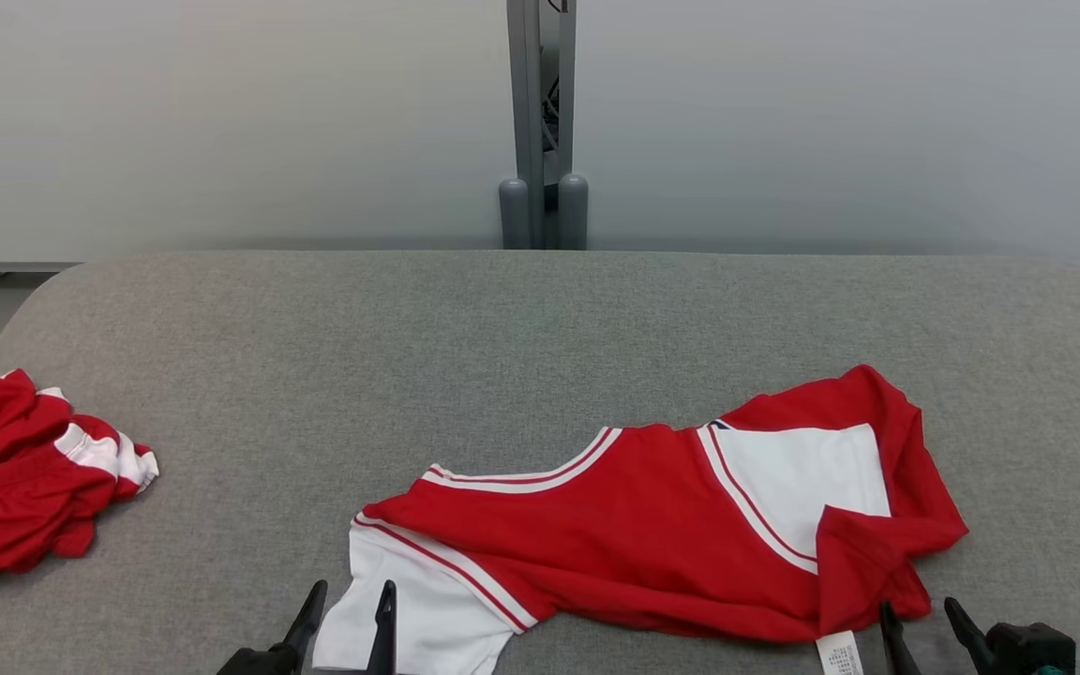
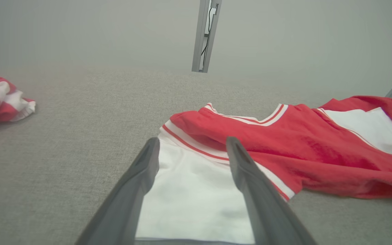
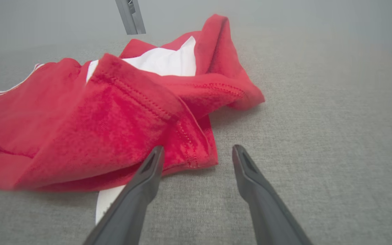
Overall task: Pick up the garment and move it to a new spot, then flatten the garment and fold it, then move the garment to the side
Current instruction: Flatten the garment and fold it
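Beside right gripper [image 1: 919, 607], garment [image 1: 634, 525] label [image 1: 838, 653]: print unreadable.

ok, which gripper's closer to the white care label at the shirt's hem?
Right. The right gripper sits just to the right of the label; the left gripper is at the far end of the shirt, by the white sleeve.

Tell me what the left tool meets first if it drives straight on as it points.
Most likely the white sleeve of the garment, lying ahead between the open fingers of the left tool; how high the tool hangs above the cloth is unclear.
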You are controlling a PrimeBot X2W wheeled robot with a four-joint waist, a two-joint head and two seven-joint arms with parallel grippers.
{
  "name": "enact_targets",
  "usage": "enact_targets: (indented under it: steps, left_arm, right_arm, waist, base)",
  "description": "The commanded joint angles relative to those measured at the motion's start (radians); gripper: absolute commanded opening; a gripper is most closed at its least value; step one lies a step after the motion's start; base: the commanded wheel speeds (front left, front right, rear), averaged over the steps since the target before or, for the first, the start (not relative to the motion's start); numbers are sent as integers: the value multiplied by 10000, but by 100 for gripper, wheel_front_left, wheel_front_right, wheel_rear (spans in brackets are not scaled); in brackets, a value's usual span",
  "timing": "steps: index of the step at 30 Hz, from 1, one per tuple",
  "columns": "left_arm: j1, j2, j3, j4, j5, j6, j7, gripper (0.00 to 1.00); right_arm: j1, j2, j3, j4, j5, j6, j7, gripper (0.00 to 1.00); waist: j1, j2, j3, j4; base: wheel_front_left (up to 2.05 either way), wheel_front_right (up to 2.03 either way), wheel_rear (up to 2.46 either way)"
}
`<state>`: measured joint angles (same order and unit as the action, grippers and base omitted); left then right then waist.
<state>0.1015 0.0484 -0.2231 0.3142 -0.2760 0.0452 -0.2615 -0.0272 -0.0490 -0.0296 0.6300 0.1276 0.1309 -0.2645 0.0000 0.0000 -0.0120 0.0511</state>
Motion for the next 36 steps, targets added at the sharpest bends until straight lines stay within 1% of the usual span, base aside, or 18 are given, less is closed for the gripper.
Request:
enact_targets:
  steps: [1,2,3,4,5,6,7,9,12,16,19,23,26,27,28,30,32,36]
  left_arm:
    - [-133,43,30,36,-18,35,-41,100]
    - [-140,43,59,61,-11,33,-41,100]
    - [-148,42,72,89,-15,36,-41,100]
    - [-160,40,84,113,-12,34,-41,100]
    - [-159,40,100,145,1,31,-41,100]
    - [-155,40,115,184,-3,26,-40,100]
    - [-156,42,131,238,-17,23,-41,100]
    - [-175,40,184,327,-109,11,-41,100]
    - [-144,39,262,741,-680,-141,-40,100]
    - [-472,43,211,1896,-1217,-369,59,100]
    - [-799,97,218,2663,-1324,-479,163,100]
    - [-1280,155,283,3354,-1390,-605,143,100]
    - [-1421,179,313,3841,-1455,-494,483,99]
    - [-1486,176,319,4073,-1520,-502,661,40]
    - [-1534,166,327,4222,-1618,-589,771,0]
    - [-1585,104,273,4384,-1813,-797,1023,0]
    - [-1564,42,310,4304,-2050,-982,985,0]
    - [-1504,61,513,3580,-2835,-1359,803,0]
  right_arm:
    - [-238,-42,10,255,-1,-3,-7,100]
    - [-345,-40,32,457,24,-3,-9,97]
    - [-456,-46,23,609,48,-3,-7,80]
    - [-561,-49,13,715,28,-3,-9,57]
    - [-632,-48,11,853,0,-3,-7,31]
    - [-690,-59,-16,958,-34,-3,-9,7]
    - [-758,-81,-34,1134,-88,-3,-7,0]
    - [-897,-78,-33,1416,-180,-3,-9,0]
    - [-983,-75,-82,1571,-315,-3,-7,0]
    - [-1006,-72,-102,1583,-411,-4,-4,0]
    - [-995,-73,-66,1594,-429,-6,5,0]
    - [-1064,-71,-25,1619,-430,-15,6,0]
    - [-1096,-76,-9,1627,-446,-15,6,0]
    - [-1126,-78,0,1624,-450,-15,6,0]
    - [-1153,-81,-1,1618,-454,-17,6,0]
    - [-1209,-86,-4,1576,-463,-17,5,0]
    - [-1194,-106,-5,1465,-424,-15,3,0]
    - [-973,-91,100,1108,-63,-14,-7,0]
  waist:
    - [0,0,60,93]
    - [0,0,87,133]
    - [0,0,113,163]
    - [0,0,140,191]
    - [0,0,165,214]
    - [0,0,186,231]
    - [0,0,206,246]
    - [0,0,246,270]
    - [0,0,303,257]
    - [0,0,412,157]
    - [0,0,496,64]
    - [0,0,587,-32]
    - [0,0,610,-92]
    - [0,0,619,-127]
    - [0,0,624,-153]
    - [0,0,607,-201]
    - [0,0,544,-243]
    - [0,0,253,-251]
  base:
    - [0,0,0]
    - [0,0,0]
    - [0,0,0]
    - [0,0,0]
    - [0,0,0]
    - [0,0,0]
    - [0,0,0]
    - [0,0,0]
    - [0,0,0]
    - [0,0,0]
    - [0,0,0]
    - [0,0,0]
    - [0,0,0]
    - [0,0,0]
    - [0,0,0]
    - [0,0,0]
    - [0,0,0]
    - [0,0,0]
